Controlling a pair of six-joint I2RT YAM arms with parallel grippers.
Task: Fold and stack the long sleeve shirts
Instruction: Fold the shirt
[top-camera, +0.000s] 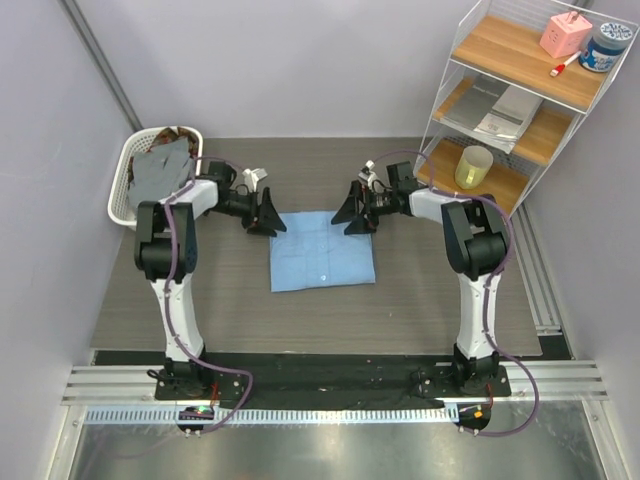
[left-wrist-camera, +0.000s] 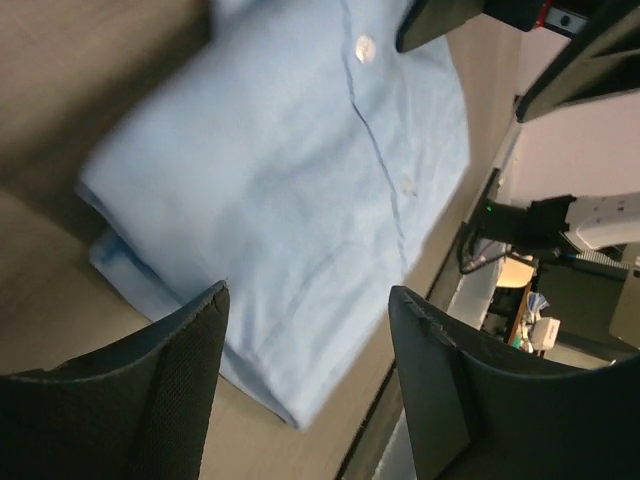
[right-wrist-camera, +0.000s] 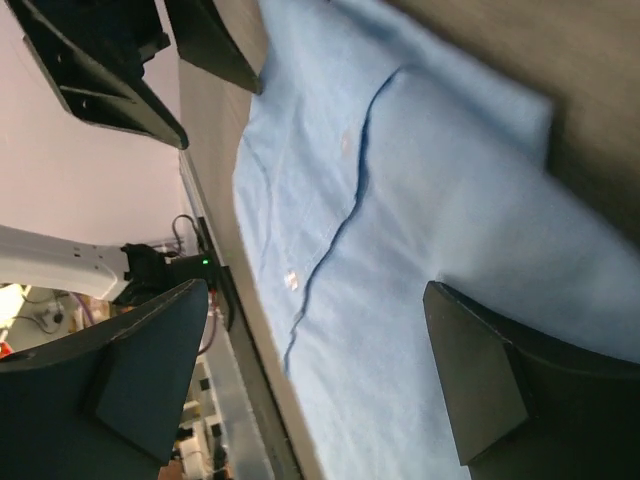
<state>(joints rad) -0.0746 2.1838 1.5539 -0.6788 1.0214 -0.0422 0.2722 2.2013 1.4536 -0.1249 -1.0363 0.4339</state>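
A light blue shirt (top-camera: 322, 252) lies folded into a flat rectangle at the table's middle. It also shows in the left wrist view (left-wrist-camera: 290, 190), buttons up, and in the right wrist view (right-wrist-camera: 420, 230). My left gripper (top-camera: 268, 216) is open and empty, just above the shirt's far left corner. My right gripper (top-camera: 355, 214) is open and empty, just above the far right corner. Grey and brown shirts (top-camera: 160, 165) lie heaped in a white basket (top-camera: 122, 190) at the far left.
A wire shelf unit (top-camera: 520, 100) stands at the far right with a yellow cup (top-camera: 473, 167), papers, a pink box and a blue-lidded jar. Metal rails run along the table's near edge and right side.
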